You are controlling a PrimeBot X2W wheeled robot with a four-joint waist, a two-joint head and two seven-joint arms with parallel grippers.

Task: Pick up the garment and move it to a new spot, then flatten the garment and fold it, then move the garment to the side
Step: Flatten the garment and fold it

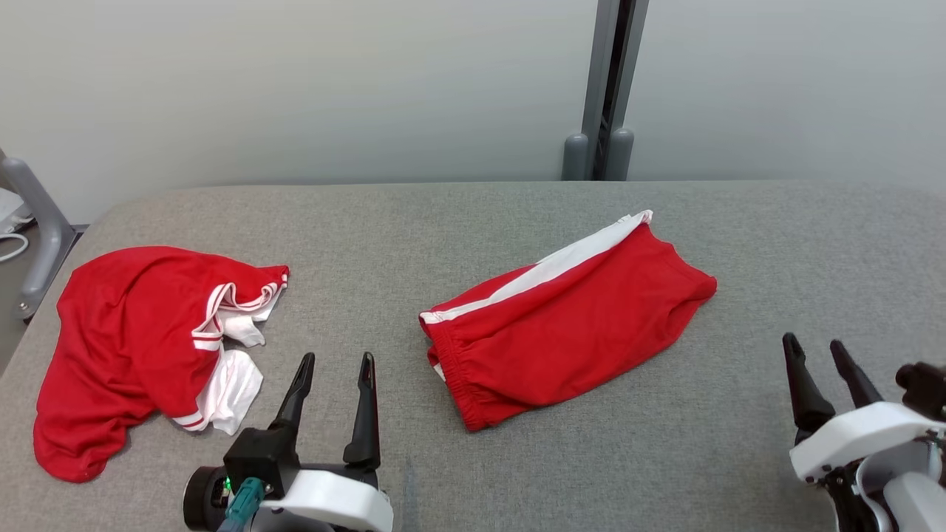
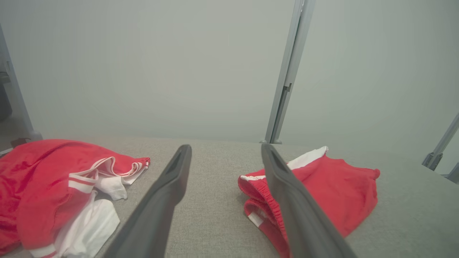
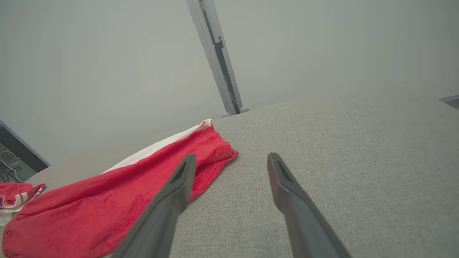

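Red shorts point(image 1: 569, 325) w/ white side stripe, folded flat, centre; red jersey point(image 1: 133, 340) crumpled, left.

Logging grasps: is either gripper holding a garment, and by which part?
Nothing is held: the left gripper and right gripper are open and empty, apart from the folded red shorts.
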